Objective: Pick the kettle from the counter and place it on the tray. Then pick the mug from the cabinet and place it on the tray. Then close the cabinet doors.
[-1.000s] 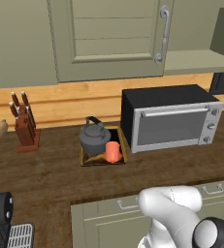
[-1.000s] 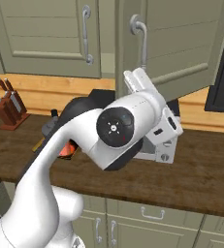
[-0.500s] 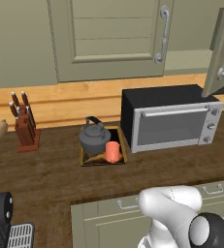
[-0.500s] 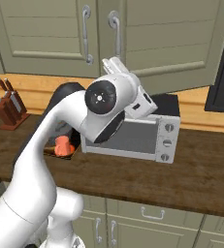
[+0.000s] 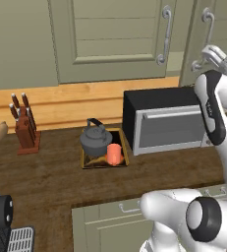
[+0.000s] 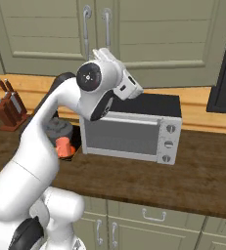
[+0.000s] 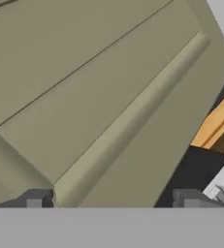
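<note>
Door-closing step: fingers apart, empty, close against cabinet doors (nearly shut, flushness unclear); kettle and mug on tray well below; next, final push.

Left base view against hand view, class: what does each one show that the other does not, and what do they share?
Left base view alone: the squat dark-grey kettle and small orange-red mug sitting in the gold-rimmed square tray, and a wooden knife block on the dark-brown counter.

Hand view alone: the two dark fingers, spread apart and empty, close against a door panel.

Both: the sage-green panelled cabinet doors and the black microwave.
</note>
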